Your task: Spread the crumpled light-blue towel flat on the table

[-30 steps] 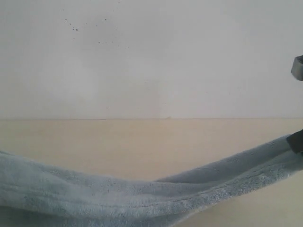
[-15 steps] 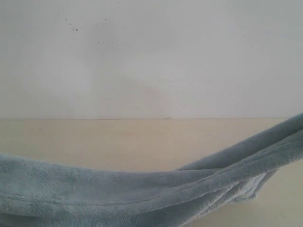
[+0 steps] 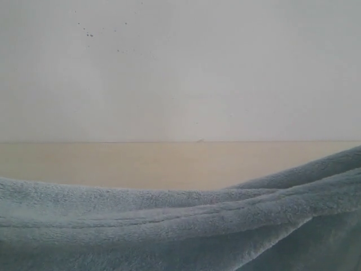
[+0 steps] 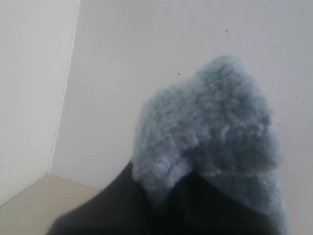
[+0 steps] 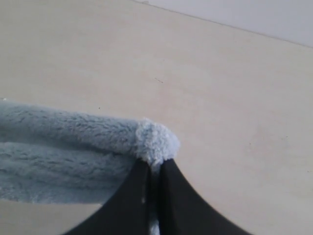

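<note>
the towel, a pale blue-grey fluffy terry cloth, stretches in a long sagging band across the lower part of the exterior view, in front of the beige table and the white wall flecked with tiny dark specks. soft lengthwise folds and a stitched hem line run along it, and its right end rises toward the frame's edge. whether it touches the table cannot be told. the left gripper has its dark fingers clamped on a plush, bunched corner, seen against the wall. the right gripper pinches another fuzzy corner above the table, fingers together with only cloth between them.
</note>
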`<state>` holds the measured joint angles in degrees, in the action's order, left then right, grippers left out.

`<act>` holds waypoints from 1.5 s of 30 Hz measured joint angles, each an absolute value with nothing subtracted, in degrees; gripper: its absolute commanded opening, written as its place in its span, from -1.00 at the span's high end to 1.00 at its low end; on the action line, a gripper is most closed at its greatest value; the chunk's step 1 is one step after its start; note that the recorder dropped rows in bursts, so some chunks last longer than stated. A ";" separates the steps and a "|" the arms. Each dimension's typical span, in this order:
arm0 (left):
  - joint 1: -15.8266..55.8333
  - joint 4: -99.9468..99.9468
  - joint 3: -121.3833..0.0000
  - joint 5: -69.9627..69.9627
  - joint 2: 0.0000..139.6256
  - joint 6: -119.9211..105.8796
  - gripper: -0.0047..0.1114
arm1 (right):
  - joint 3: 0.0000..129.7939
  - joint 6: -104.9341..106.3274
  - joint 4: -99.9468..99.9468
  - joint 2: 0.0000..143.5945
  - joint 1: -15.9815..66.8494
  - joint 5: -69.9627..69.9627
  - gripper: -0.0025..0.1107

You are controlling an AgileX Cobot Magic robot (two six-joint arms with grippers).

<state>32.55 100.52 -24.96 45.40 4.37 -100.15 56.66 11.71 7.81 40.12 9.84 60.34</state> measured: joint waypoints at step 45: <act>9.66 95.13 -58.95 15.46 102.63 -94.67 0.48 | 87.84 12.43 3.81 114.07 9.84 36.99 0.94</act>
<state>9.66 95.13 -58.95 15.46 102.63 -94.67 87.84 12.43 3.81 114.07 9.84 36.99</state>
